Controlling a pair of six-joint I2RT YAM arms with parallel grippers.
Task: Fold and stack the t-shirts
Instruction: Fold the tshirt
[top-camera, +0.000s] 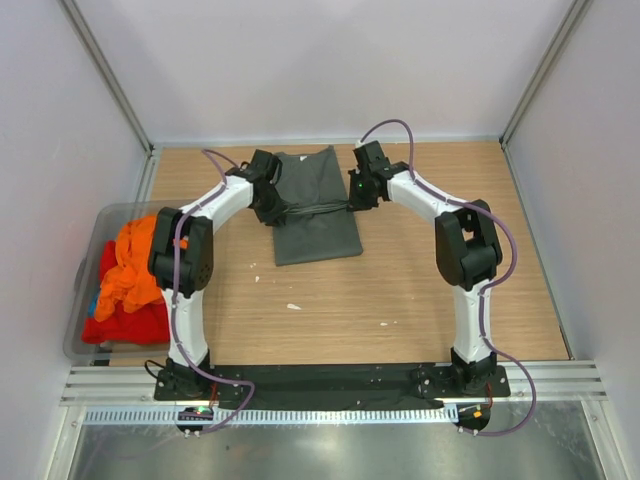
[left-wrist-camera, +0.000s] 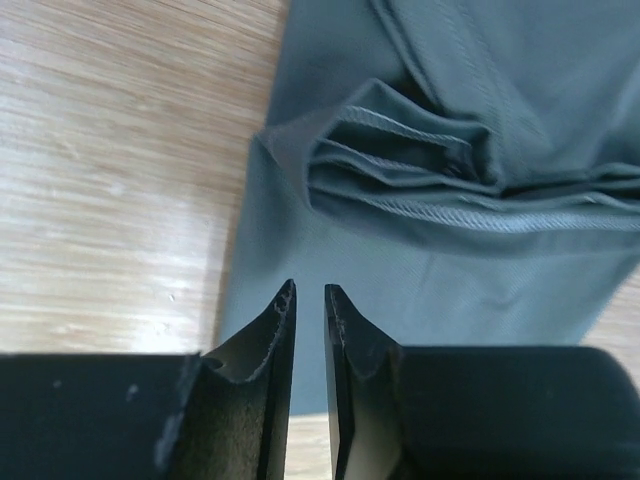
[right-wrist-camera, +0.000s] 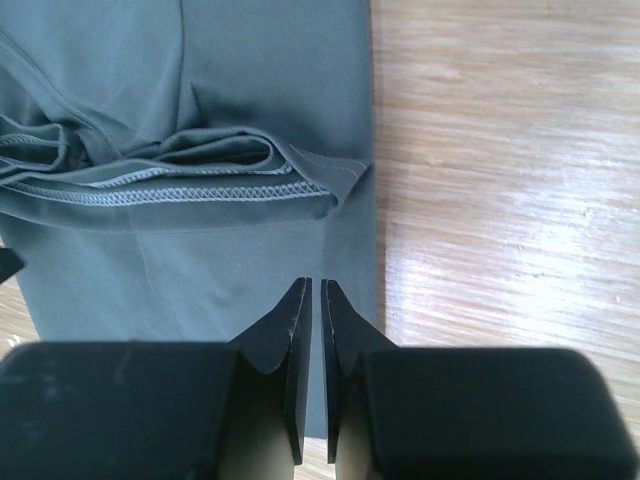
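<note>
In the top view both gripper tips are lost against dark cloth, so only the wrist views show them. The left gripper (left-wrist-camera: 310, 292) is closed to a thin slit and the right gripper (right-wrist-camera: 316, 285) almost to touching. Nothing shows pinched in either. The dark grey-green t-shirt (top-camera: 315, 205) lies flat beneath and ahead of both, with each gripper just inside one side edge. A bunched fold (right-wrist-camera: 200, 180) of stitched hems crosses the shirt a little ahead of the fingertips. The shirt's far part runs out of both wrist frames, and whether the tips touch the cloth cannot be told.

The light wooden table (top-camera: 420, 290) bears a few pale specks (top-camera: 293, 306) well behind the grippers, toward the arm bases. Plain white walls (top-camera: 320, 60) enclose it.

Well off to the left gripper's left and behind it stands a translucent grey plastic bin (top-camera: 88, 250). It holds a crumpled orange t-shirt (top-camera: 135, 265) atop a red t-shirt (top-camera: 125, 322). A sliver of blue cloth (top-camera: 95, 300) barely shows, and the left arm covers part of the heap.
</note>
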